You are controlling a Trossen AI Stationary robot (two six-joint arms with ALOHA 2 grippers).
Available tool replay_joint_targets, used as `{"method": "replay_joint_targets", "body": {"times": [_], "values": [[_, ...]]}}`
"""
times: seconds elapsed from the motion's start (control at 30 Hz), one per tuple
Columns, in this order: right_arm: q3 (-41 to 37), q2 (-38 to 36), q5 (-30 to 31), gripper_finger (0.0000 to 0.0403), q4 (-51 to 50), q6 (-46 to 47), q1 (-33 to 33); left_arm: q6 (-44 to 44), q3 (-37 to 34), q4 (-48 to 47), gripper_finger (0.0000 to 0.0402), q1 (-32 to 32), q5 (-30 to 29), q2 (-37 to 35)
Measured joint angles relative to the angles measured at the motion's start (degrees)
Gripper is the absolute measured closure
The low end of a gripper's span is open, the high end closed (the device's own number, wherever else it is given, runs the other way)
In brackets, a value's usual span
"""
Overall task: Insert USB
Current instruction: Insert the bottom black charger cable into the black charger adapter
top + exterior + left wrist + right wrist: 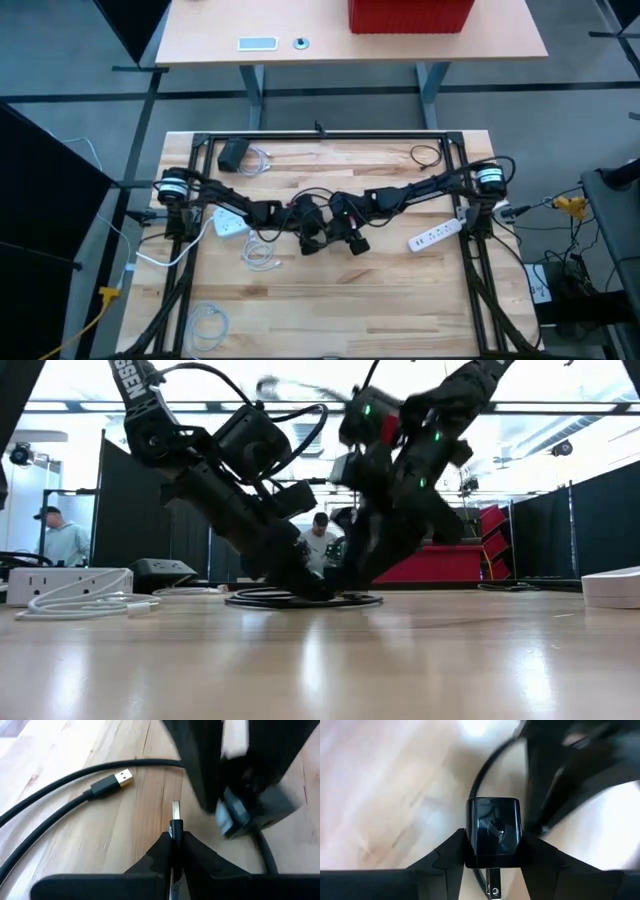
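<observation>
Both arms meet at the table's middle. My left gripper [176,836] is shut on a black-bodied USB plug [176,812] whose silver tip points forward, away from the fingers. Just ahead of it my right gripper [493,842] is shut on a glossy black charger block [493,827], also seen in the left wrist view as the charger block [250,815]. The black cable [60,795] lies looped on the wood and ends in a second, gold-tipped USB plug [117,781]. In the high view my left gripper [312,236] and right gripper [347,236] stand close together. My left gripper pinches the USB plug's black body [176,827] between its two fingertips, with the silver tip sticking out past them. The fingers slant down toward the table and lie along the plug. The plug is held just above the wood. My right gripper pinches the charger block by two opposite sides [470,837] between its fingers. Its metal prongs [492,882] point back between the fingers toward the wrist. The block is held above the wood.
A white power strip [437,235] lies at the right and a white outlet block [230,224] with white cords [258,252] at the left. A coiled white cable [208,322] lies near the front left and a black adapter [235,153] at the back left. People stand beyond the table.
</observation>
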Motion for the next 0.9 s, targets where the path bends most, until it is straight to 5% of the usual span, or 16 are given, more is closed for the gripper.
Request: {"method": "replay_joint_targets", "body": {"times": [0.23,0.43,0.9], "values": [[-0.11,-10.28,6.55,0.0257,-10.99,1.55,0.22,1.65,-0.62,-5.22,0.0379,-2.02,-0.62,-5.87],[-3.58,-19.54,9.07,0.0257,-8.91,1.12,0.65,5.75,-1.65,-4.39,0.0379,-5.51,-0.71,-13.61],[-9.81,-26.08,9.89,0.0257,6.5,-3.23,8.76,20.64,-11.22,18.47,0.0379,-11.34,4.34,-25.68]]}}
